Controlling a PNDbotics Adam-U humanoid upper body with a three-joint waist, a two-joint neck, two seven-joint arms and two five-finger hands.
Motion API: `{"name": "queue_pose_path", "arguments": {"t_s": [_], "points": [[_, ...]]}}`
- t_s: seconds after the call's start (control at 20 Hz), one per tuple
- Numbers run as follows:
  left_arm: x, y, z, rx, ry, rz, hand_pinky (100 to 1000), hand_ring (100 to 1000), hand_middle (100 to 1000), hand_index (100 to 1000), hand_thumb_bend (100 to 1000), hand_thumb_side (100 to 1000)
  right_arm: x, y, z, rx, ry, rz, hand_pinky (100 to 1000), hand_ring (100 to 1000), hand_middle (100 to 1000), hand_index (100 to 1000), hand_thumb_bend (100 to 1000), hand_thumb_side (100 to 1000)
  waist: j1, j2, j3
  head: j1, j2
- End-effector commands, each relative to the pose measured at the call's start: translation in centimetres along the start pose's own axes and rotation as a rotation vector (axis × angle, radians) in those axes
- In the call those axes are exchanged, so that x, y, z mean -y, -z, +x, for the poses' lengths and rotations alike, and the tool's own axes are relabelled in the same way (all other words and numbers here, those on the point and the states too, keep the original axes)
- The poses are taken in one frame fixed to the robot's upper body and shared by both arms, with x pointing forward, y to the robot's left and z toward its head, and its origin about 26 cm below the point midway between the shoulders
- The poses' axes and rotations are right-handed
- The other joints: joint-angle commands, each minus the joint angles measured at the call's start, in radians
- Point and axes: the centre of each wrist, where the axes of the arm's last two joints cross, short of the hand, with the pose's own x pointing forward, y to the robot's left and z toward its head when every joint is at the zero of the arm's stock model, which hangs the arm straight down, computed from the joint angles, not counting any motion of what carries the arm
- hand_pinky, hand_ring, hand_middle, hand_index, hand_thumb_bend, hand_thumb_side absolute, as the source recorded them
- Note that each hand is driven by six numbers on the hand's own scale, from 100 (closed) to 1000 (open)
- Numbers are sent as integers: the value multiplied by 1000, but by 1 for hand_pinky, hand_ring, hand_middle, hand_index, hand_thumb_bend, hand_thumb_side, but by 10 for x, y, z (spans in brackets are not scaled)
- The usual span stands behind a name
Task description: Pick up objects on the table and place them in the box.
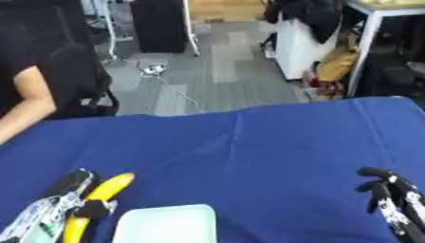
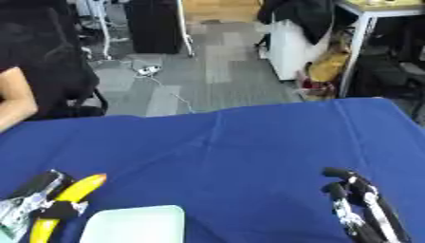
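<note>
Pale green box (image 1: 166, 224) sits at the bottom edge on the blue tablecloth (image 1: 249, 142); just to its left, the left hand (image 1: 62, 206) has its fingers curled round a yellow banana (image 1: 104, 192); the right hand (image 2: 357, 209) rests low on the right, fingers up and relaxed, holding nothing.
</note>
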Motion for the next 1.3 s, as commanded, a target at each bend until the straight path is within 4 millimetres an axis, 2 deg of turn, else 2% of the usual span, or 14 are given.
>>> {"name": "queue_pose_path", "arguments": {"t_s": [0.05, 0.35, 0.75, 1.0, 1.3], "points": [[-23, -2, 0, 21, -7, 67, 100, 100, 109, 381, 100, 264, 6, 2, 2, 11, -13, -12, 388, 645, 760, 857, 100, 811, 1, -26, 1, -7, -6], [-58, -11, 23, 129, -36, 171, 100, 100, 100, 365, 100, 263, 6, 1, 1, 5, -13, -11, 388, 646, 760, 857, 100, 812, 1, -32, 5, -11, -3], [-111, -36, 60, 297, -20, 271, 100, 100, 100, 331, 100, 259, 6, -3, -1, -8, -14, -8, 388, 646, 760, 858, 100, 812, 5, -48, 17, -21, 6], [-123, -49, 78, 379, 24, 282, 100, 100, 100, 308, 100, 253, 6, -3, -2, -9, -13, -8, 388, 646, 760, 858, 100, 813, 8, -56, 21, -23, 8], [-128, -60, 97, 467, 73, 277, 100, 100, 100, 307, 100, 252, 6, -3, -1, -7, -13, -7, 389, 646, 760, 858, 100, 814, 9, -60, 19, -21, 8]]}}
